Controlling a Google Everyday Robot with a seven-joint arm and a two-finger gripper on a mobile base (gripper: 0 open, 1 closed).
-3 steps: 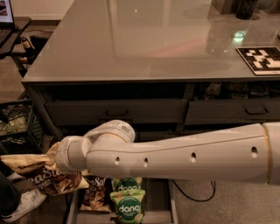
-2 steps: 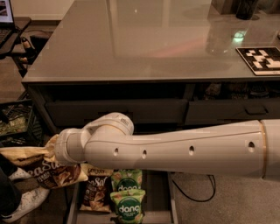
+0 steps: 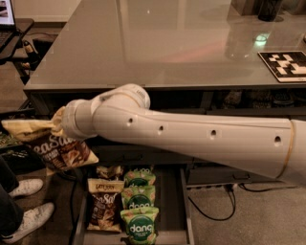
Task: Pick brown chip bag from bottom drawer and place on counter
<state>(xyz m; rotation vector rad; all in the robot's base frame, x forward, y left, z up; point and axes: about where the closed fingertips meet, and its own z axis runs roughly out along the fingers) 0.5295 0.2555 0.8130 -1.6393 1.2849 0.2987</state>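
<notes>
The brown chip bag (image 3: pixel 56 146) hangs in the air at the left, cream top band up and "Sea Salt" lettering showing, left of and above the open bottom drawer (image 3: pixel 178 201). My gripper (image 3: pixel 56 123) is at the end of the white arm, mostly hidden behind the wrist, shut on the bag's top. The bag is below the level of the grey counter (image 3: pixel 167 43) and in front of its left corner. A second brown bag (image 3: pixel 103 203) and green "dang" bags (image 3: pixel 138 225) lie in the drawer.
A black-and-white tag board (image 3: pixel 284 64) lies on the counter at the right, with a dark object (image 3: pixel 267 9) behind it. A person's white shoes (image 3: pixel 26 217) stand left of the drawer. Cables (image 3: pixel 215 210) lie on the floor at the right.
The arm has risen and the brown chip bag has gone up with it, from just above the drawer to beside the upper drawers at the left.
</notes>
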